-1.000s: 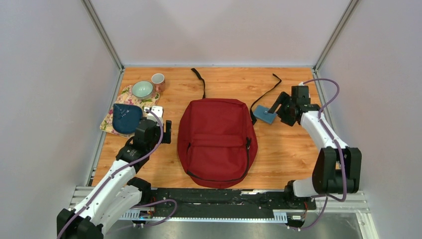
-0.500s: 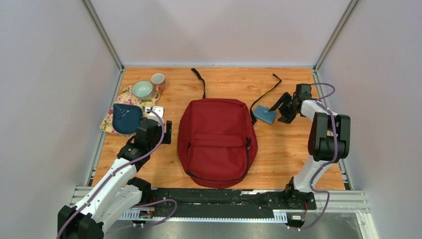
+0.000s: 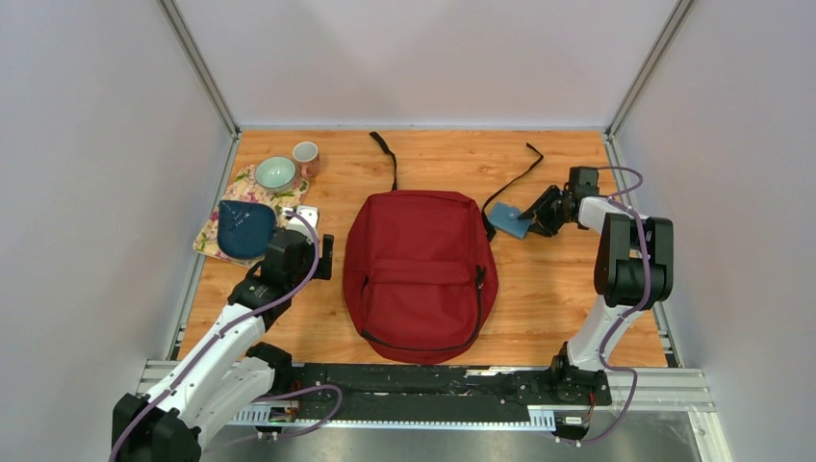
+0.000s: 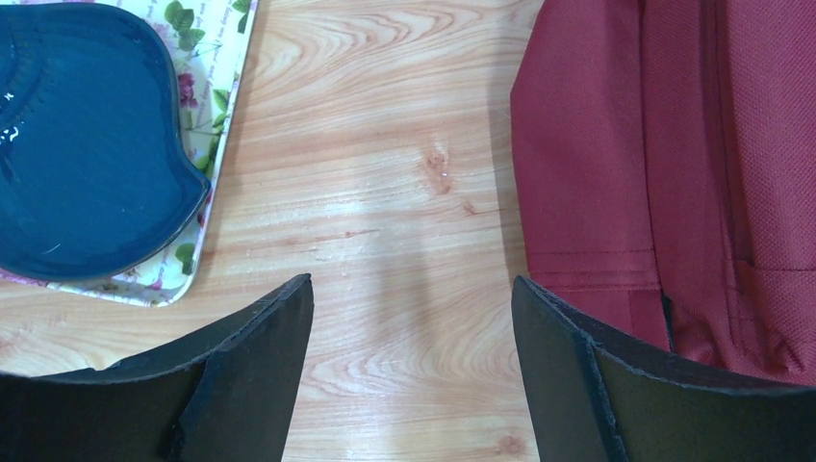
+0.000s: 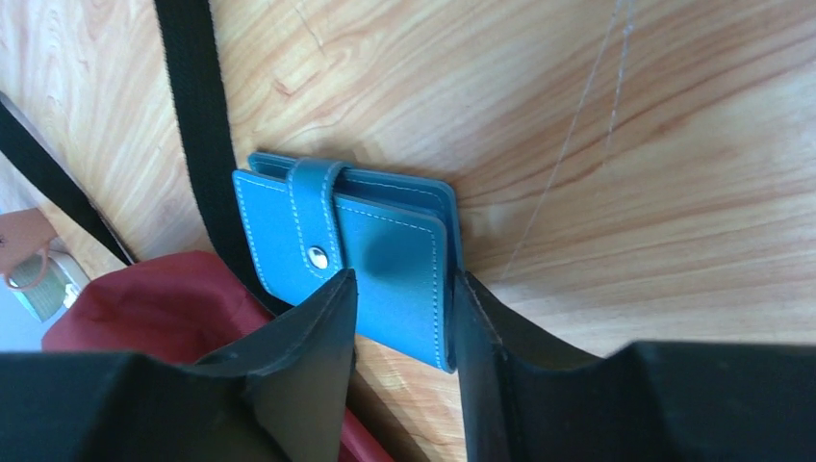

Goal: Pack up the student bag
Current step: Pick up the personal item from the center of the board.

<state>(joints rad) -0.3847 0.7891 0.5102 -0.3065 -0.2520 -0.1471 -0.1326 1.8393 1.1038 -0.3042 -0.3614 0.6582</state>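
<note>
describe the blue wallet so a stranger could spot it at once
Find the big dark red student bag in the middle and look just off its far right corner, by a black strap. The wallet sits there between the fingers of the right gripper: small, flat, bright teal with a snap tab, unlike the larger dark blue dish left of the bag.

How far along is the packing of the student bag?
Nothing looks packed: the student bag lies flat and looks closed. In hand: the right claw brackets the blue wallet, grip unconfirmed. The left claw is open, empty. Left: opening the bag, loading items.
</note>
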